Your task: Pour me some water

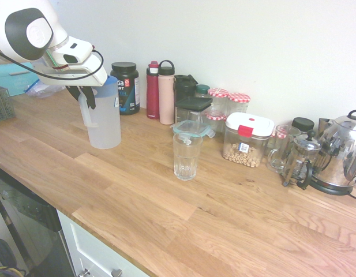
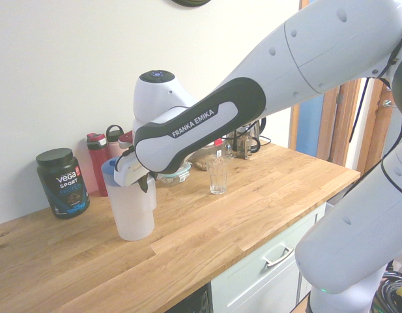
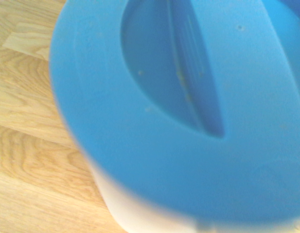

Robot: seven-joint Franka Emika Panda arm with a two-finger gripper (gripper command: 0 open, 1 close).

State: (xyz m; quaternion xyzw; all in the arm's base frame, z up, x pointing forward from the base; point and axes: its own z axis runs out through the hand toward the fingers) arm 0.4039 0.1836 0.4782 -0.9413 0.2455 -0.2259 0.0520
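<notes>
Kitchen corner: long oak-plank worktop [image 1: 183,213] against a plain white wall, pale green drawers beneath its front edge. On the worktop, upright, frosted-white jug [image 1: 104,118] with blue lid, water barely visible through its sides. Closed tight on the jug's side handle near the lid: gripper [image 1: 89,96] of the white arm, angled steeply downward. Nearby, apart from the jug, empty drinking glass [image 1: 186,157]. Along the wall: black protein tub [image 1: 125,88], red and pink bottles, jars, glass coffee press [image 1: 300,161], steel kettle [image 1: 340,152].
</notes>
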